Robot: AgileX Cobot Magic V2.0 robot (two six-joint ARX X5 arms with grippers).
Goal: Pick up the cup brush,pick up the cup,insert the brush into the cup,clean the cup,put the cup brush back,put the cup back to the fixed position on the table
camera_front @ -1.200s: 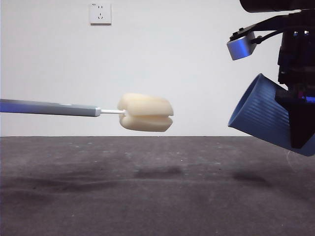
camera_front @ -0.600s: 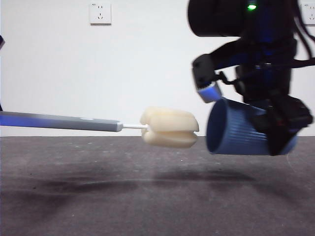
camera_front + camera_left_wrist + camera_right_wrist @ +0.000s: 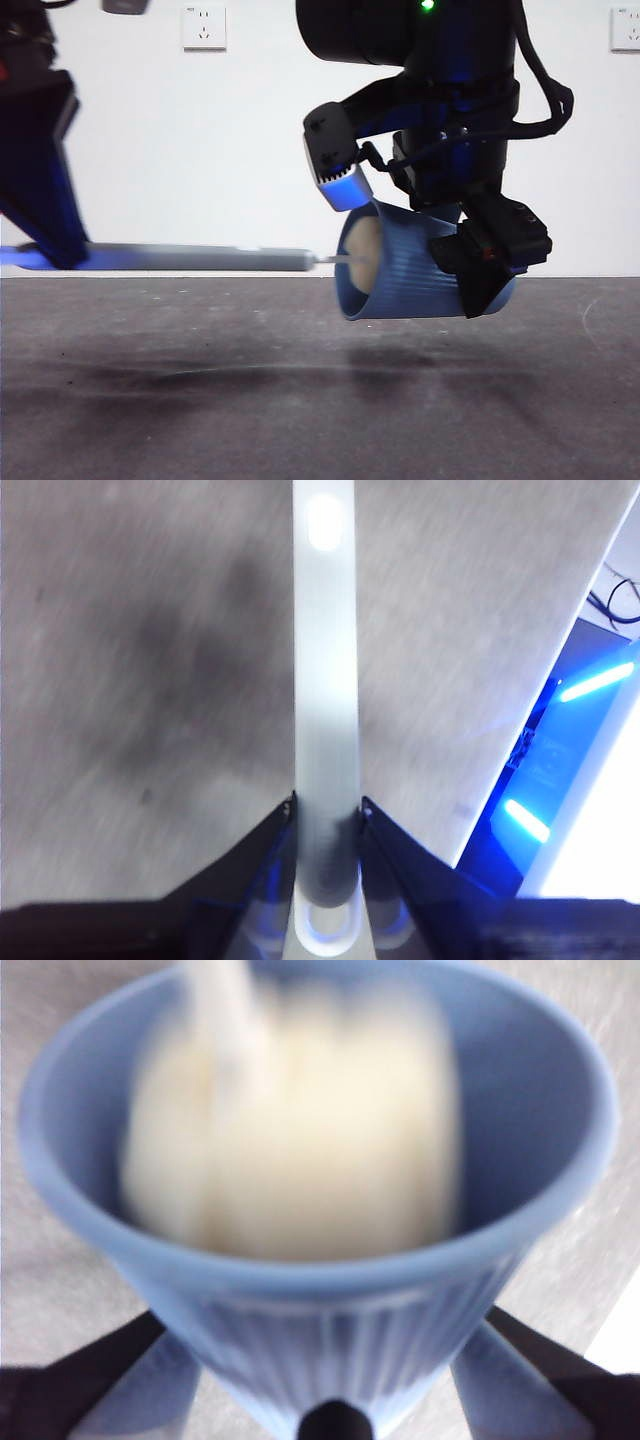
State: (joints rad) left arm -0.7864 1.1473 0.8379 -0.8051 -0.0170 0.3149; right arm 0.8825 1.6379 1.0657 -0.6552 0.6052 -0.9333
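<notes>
A second ago the sponge head hung well apart from the cup's mouth; half a second ago it sat just beside the rim; now the brush (image 3: 200,258) has its head inside the cup (image 3: 400,275), so the insertion step is done in my judgement and the scrubbing can begin (the blur of the sponge in the right wrist view hints that it may already be moving). The cup hangs above the surface (image 3: 200,400), not touching it, tipped onto its side: its long axis runs nearly level, mouth turned toward the brush and very slightly upward, base away from it. The right gripper (image 3: 490,265) has its fingers closed on the cup's ribbed wall near the base, one on each side, as the right wrist view confirms with the cup (image 3: 320,1290) seated between them. The brush lies almost horizontal too, its grey handle in line with the cup's axis, the cream head pointing into the cup and filling most of the opening (image 3: 300,1120), the other end away from the cup. The left gripper (image 3: 325,815) has its fingers pinched tight on the handle (image 3: 325,680) close to that far end. Both things are aligned end to end, which suits a push-and-twist cleaning stroke along that shared line.
</notes>
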